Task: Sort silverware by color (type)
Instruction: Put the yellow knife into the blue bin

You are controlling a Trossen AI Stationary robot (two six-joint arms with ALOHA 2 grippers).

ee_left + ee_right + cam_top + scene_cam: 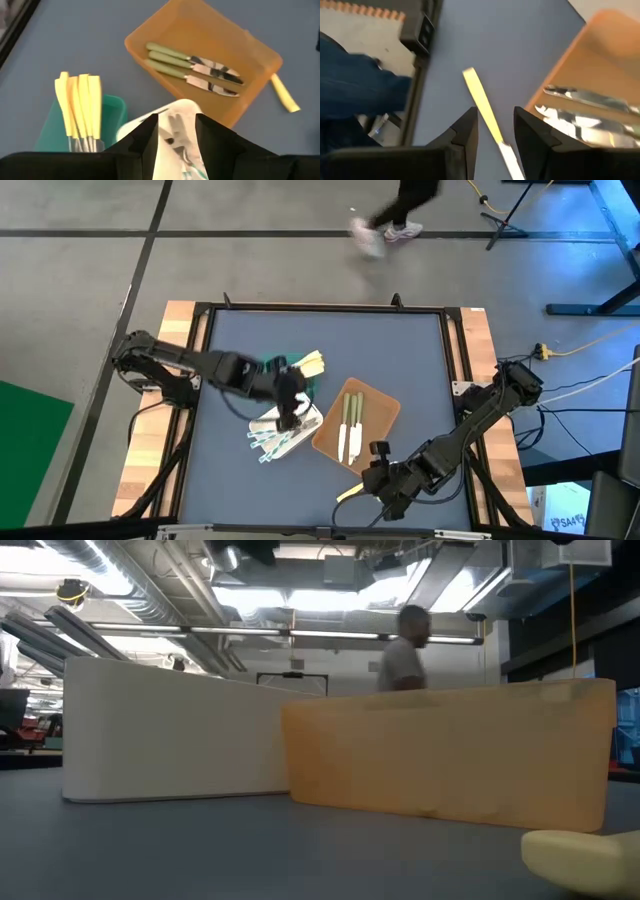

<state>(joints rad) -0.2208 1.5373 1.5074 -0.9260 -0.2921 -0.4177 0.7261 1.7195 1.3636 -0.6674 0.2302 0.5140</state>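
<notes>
Sorting well advanced, not finished.

Brown tray (380,408), centre-right of the surface (400,350): three olive-handled knives (349,426) lying side by side in it. Green tray (272,364), left of centre and farther back: bundle of pale yellow utensils (310,364) resting in it, ends sticking out past its rim. White tray (315,420), between the two: translucent whitish-blue pieces (270,443), several spilling over its near-left edge.

Left to do, by my reading: one stray yellow utensil (349,493) on the bare surface, near side, just off the brown tray's near corner. It belongs with the yellow bundle across the surface.

Left gripper (291,417) hangs over the white tray; fingers part-open, nothing seen clamped, the white tray's contents showing through the gap. Right gripper (378,477) is still well above the surface at the near side, toward the stray yellow piece; in its wrist view the fingers straddle the handle with a gap either side, so not yet gripped.

Hard to make out: count and type of the whitish-blue pieces, partly under the left gripper. Low view shows only tray walls and one yellow end. A person is crossing the floor beyond the far edge.
</notes>
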